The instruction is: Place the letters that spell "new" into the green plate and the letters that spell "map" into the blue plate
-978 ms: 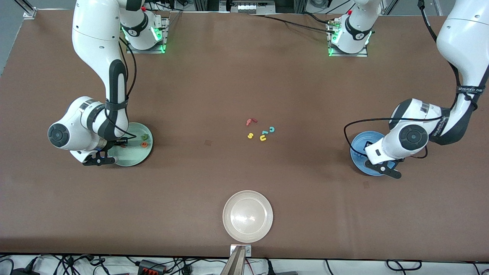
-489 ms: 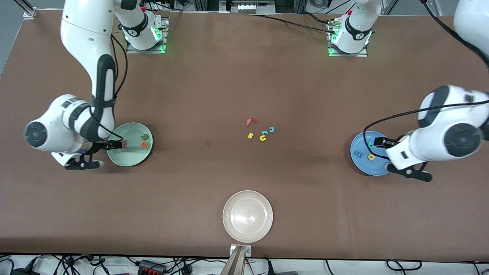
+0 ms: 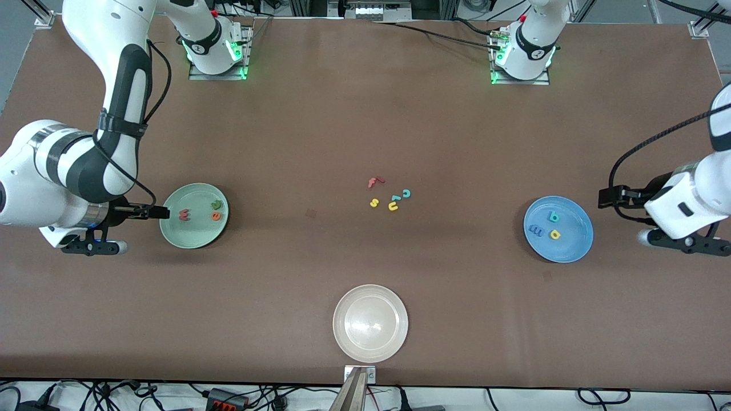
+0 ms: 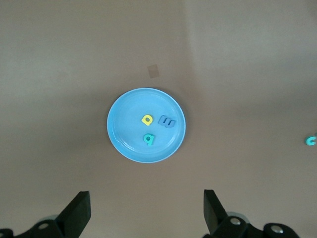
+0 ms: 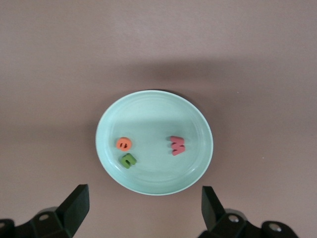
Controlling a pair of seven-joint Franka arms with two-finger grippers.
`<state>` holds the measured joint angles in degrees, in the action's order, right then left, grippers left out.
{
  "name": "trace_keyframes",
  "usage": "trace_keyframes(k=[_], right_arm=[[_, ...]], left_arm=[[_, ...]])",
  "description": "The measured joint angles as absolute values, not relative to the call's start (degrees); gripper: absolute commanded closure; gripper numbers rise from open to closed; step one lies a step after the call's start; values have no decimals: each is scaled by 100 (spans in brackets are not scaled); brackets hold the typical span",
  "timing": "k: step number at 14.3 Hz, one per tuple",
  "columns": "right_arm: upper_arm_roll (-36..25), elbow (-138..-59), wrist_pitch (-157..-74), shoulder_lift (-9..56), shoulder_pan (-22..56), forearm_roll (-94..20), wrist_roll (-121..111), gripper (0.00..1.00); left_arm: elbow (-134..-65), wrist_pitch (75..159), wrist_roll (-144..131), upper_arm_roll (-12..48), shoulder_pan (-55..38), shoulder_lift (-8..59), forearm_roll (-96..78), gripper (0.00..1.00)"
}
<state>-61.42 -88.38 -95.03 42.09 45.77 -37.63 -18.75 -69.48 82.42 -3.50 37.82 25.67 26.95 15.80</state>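
The green plate [image 3: 194,235] holds the red w [image 3: 184,215], green n [image 3: 216,204] and orange e [image 3: 215,216]. In the right wrist view the same plate [image 5: 153,116] shows the w [image 5: 177,145], e [image 5: 123,144] and n [image 5: 128,160]. My right gripper [image 3: 160,212] [image 5: 143,206] hangs open and empty over the table just off that plate's rim. The blue plate [image 3: 572,245] [image 4: 130,141] holds the blue m [image 3: 536,229] [image 4: 167,121], teal p [image 3: 553,217] [image 4: 148,139] and yellow a [image 3: 554,234] [image 4: 147,119]. My left gripper [image 3: 606,197] [image 4: 146,208] is open and empty, over the table beside it.
Several loose letters lie at the table's middle: a red f [image 3: 374,181], yellow s [image 3: 374,202], yellow u [image 3: 393,206] and teal c [image 3: 406,193] [image 4: 310,141]. A cream-white plate [image 3: 370,323] sits nearest the front camera.
My right gripper let go of the red w in the green plate and drew back off the rim. My left gripper opened and pulled away from the blue plate. Both arms rose.
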Motion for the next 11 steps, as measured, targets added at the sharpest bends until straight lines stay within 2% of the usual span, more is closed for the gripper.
trace_keyframes(k=[3, 6, 9, 11], right_arm=[[-6142, -8804, -9503, 4235, 4606, -3841, -1862, 0], [-6062, -8731, -9503, 4206, 4588, -3968, -1756, 0], [-5143, -8654, -9533, 3797, 4096, -3525, -1005, 0], [-4241, -8602, -9708, 3350, 3532, -2819, -535, 0]], left_arm=[[-7126, 8182, -349, 2162, 1564, 1861, 581, 0], [-7928, 8689, -335, 715, 601, 1084, -40, 0], [-9345, 9903, -339, 104, 7, 293, -92, 0], [-9942, 10163, -289, -108, -174, -162, -92, 0]])
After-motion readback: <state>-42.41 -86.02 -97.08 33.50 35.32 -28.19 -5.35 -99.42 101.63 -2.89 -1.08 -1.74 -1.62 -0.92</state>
